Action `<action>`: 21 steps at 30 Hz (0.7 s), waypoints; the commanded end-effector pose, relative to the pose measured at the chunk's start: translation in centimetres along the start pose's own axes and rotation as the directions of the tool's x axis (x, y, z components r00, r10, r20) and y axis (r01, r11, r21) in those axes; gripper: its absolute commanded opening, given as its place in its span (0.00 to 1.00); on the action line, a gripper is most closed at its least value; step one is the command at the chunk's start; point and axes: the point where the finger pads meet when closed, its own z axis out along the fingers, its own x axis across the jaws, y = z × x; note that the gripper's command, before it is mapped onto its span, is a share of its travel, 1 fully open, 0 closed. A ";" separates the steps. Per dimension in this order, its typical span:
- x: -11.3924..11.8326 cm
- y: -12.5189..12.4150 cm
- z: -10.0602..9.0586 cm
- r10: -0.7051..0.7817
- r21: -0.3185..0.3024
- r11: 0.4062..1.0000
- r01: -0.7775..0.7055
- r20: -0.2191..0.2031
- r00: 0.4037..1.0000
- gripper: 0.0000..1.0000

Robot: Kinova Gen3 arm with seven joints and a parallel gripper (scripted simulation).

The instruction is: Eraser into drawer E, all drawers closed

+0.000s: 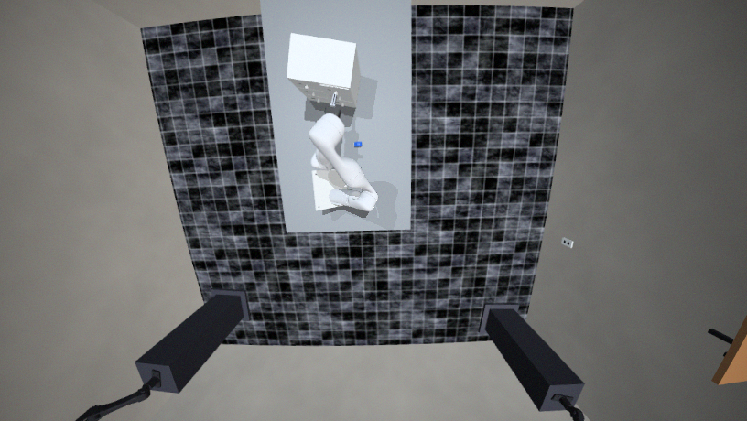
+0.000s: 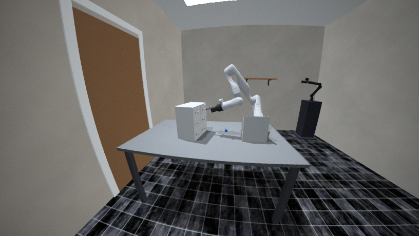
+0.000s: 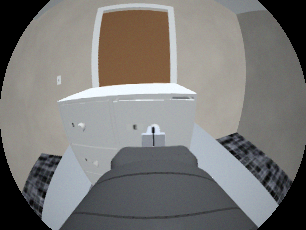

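The white chest (image 1: pixel 321 65) stands at the far end of the grey table; it also shows in the side view (image 2: pixel 190 120) and the wrist view (image 3: pixel 129 122). Its drawer fronts look about level with each other; I cannot read the letters. My gripper (image 1: pixel 334 97) is shut with nothing between the fingers. Its tips are at the front of the upper right drawer, as the side view (image 2: pixel 206 109) and the wrist view (image 3: pixel 153 131) show. A small blue thing (image 1: pixel 358 144) lies on the table between the chest and the arm's base, right of my arm; it also shows in the side view (image 2: pixel 226 130).
The arm's white base box (image 2: pixel 255 129) stands on the table near the small blue thing. A few tiny bits (image 2: pixel 167 125) lie on the table behind the chest. A brown door (image 3: pixel 132 45) is in the wall beyond the chest.
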 end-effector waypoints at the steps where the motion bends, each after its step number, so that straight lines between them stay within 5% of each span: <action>1: 0.1 -0.1 0.2 0.004 0.001 1.000 -0.004 -0.003 1.000 0.00; 21: 0.1 -0.2 0.4 0.004 0.001 1.000 -0.004 -0.003 1.000 0.00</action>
